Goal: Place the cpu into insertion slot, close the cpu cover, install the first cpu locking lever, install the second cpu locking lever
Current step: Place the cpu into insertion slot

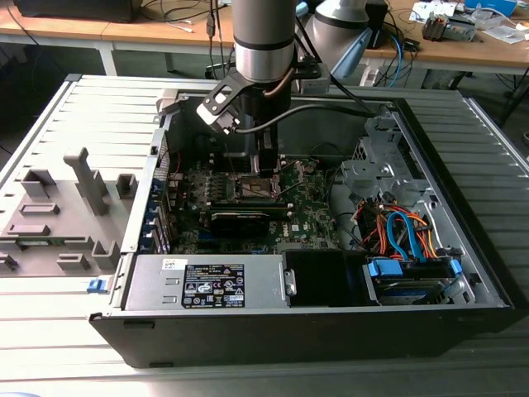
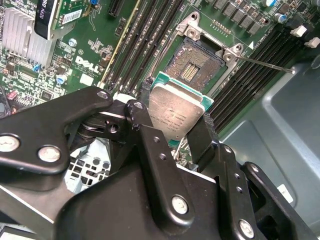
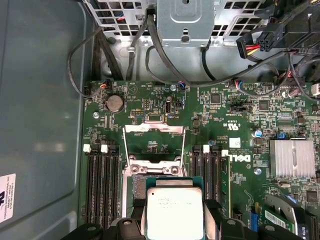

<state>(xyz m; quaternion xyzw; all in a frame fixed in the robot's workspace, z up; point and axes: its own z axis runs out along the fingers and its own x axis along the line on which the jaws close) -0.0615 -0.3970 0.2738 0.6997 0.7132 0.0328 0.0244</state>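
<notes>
Cpu (image 2: 175,112) clamped in the claw (image 2: 170,125), lower edge hidden behind fingers (image 2: 200,137); insertion slot (image 2: 192,62) uncovered.

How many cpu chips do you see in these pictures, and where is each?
1. The cpu is clamped in the pincer, held apart from the empty insertion slot, not seated. Others may be hidden.

The arm (image 1: 263,41) comes straight down, wrist vertical. The gripper (image 2: 174,120) points downward, its two black fingers (image 2: 202,137) clamped on opposite edges of the cpu (image 2: 172,102).
</notes>
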